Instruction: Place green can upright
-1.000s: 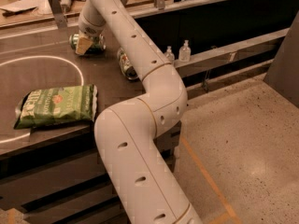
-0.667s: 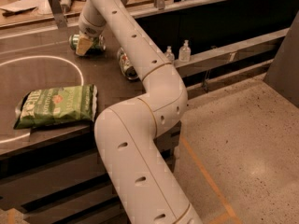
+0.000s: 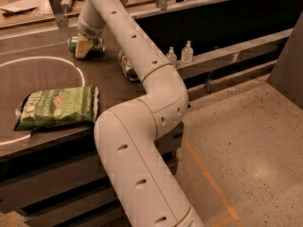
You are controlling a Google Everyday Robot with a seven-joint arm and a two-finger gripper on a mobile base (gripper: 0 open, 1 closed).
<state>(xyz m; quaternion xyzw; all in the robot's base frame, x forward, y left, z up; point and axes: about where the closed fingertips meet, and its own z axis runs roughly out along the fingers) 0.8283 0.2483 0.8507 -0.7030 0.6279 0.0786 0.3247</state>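
Past the green chip bag (image 3: 57,108) at the lower left of the dark worktop (image 3: 42,77) and the paler can (image 3: 126,65) half hidden beside the arm, the green can (image 3: 98,45) lies on its side at the upper left, its long axis running roughly left to right across the frame. The gripper (image 3: 85,47) sits down over the can's middle, crosswise to that axis, so standing it up would mean a quarter turn; whether the jaws are clenched on it I cannot tell

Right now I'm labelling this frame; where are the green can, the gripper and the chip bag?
green can (image 3: 72,43), camera view, body left of the gripper.
gripper (image 3: 83,47), camera view, its tip, at the green can.
chip bag (image 3: 59,107), camera view, middle of its face.
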